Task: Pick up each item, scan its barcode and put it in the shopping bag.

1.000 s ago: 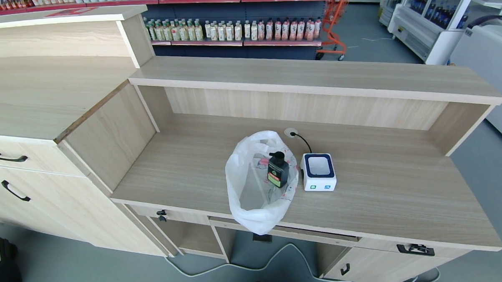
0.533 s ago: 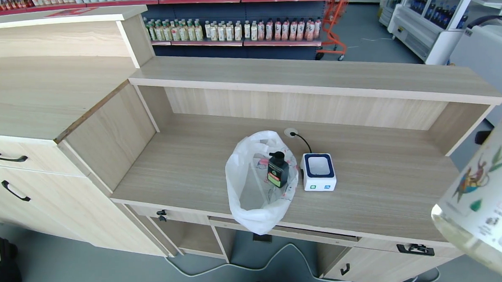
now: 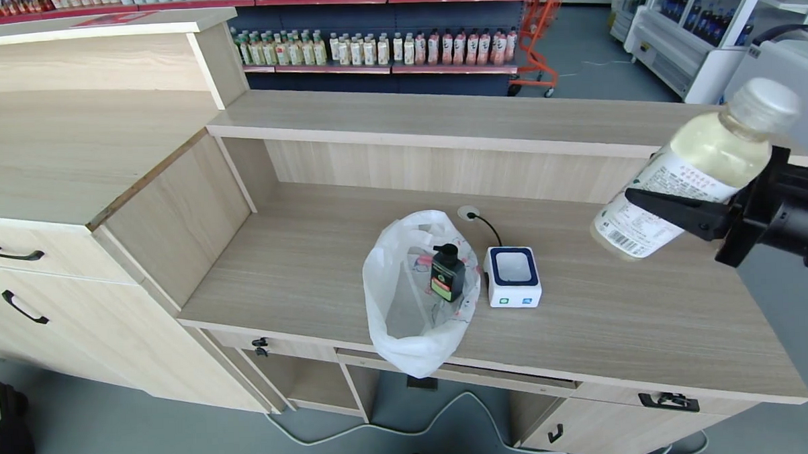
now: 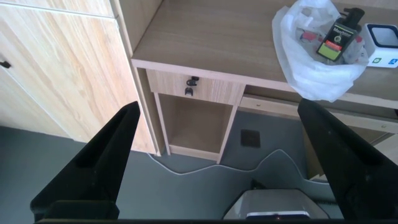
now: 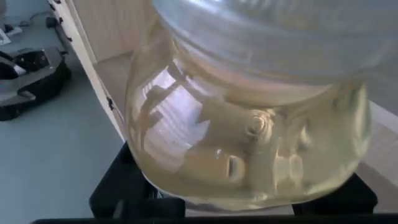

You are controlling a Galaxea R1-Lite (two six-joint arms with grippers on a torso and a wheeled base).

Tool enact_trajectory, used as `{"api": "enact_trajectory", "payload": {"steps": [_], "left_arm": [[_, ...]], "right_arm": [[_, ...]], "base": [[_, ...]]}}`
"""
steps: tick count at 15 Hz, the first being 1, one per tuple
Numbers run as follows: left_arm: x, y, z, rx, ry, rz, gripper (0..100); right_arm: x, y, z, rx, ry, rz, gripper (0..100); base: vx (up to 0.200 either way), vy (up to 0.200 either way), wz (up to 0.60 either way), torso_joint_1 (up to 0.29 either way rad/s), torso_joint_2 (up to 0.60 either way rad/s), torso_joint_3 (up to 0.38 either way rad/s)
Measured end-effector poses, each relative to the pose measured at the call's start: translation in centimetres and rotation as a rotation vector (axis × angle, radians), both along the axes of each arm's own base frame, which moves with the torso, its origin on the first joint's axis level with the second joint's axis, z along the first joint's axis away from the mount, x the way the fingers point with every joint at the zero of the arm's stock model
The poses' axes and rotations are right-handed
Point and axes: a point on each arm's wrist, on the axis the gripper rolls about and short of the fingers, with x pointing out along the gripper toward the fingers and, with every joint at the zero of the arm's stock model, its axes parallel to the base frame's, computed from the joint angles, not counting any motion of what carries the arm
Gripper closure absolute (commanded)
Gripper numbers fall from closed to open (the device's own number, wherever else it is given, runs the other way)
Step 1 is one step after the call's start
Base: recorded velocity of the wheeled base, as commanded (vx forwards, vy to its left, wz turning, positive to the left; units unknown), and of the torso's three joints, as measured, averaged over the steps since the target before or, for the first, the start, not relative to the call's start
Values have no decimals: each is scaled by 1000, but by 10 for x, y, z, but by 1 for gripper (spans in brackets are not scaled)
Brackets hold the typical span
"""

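A clear bottle of pale yellow drink [image 3: 694,170] with a white label and grey cap hangs tilted above the counter's right end, cap pointing away from the counter. My right gripper [image 3: 655,201] is shut on it; up close the bottle [image 5: 249,124] sits between the black fingers. A white shopping bag [image 3: 407,321] stands open at the counter's front edge, holding a black pump bottle [image 3: 447,274]. Just right of it sits the white scanner [image 3: 511,275]. My left gripper [image 4: 214,162] is open and holds nothing, high in front of the counter, with the bag [image 4: 311,59] ahead.
The wooden counter [image 3: 615,320] has a raised ledge [image 3: 508,126] behind and a taller cabinet [image 3: 72,151] on the left. A black cable [image 3: 488,225] runs from the scanner to a hole. An open cubby [image 4: 196,127] and drawers lie below.
The bottle in my right gripper entered from the lower right edge, then came down and moved left over the counter's right end. Bag, pump bottle and scanner have not moved.
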Motion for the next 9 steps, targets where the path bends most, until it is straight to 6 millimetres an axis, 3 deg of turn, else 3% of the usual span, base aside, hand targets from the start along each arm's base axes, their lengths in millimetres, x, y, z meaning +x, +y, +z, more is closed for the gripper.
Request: {"api": "enact_trajectory", "payload": {"steps": [4,9], "left_arm": [[0,0,0,0,0,0,0],[0,0,0,0,0,0,0]], "right_arm": [[71,-22,-47,-270,-221,-33,100],[147,-36,-68,-421,-418,12,100]], "base": [[0,0,0,0,0,0],[0,0,0,0,0,0]]}}
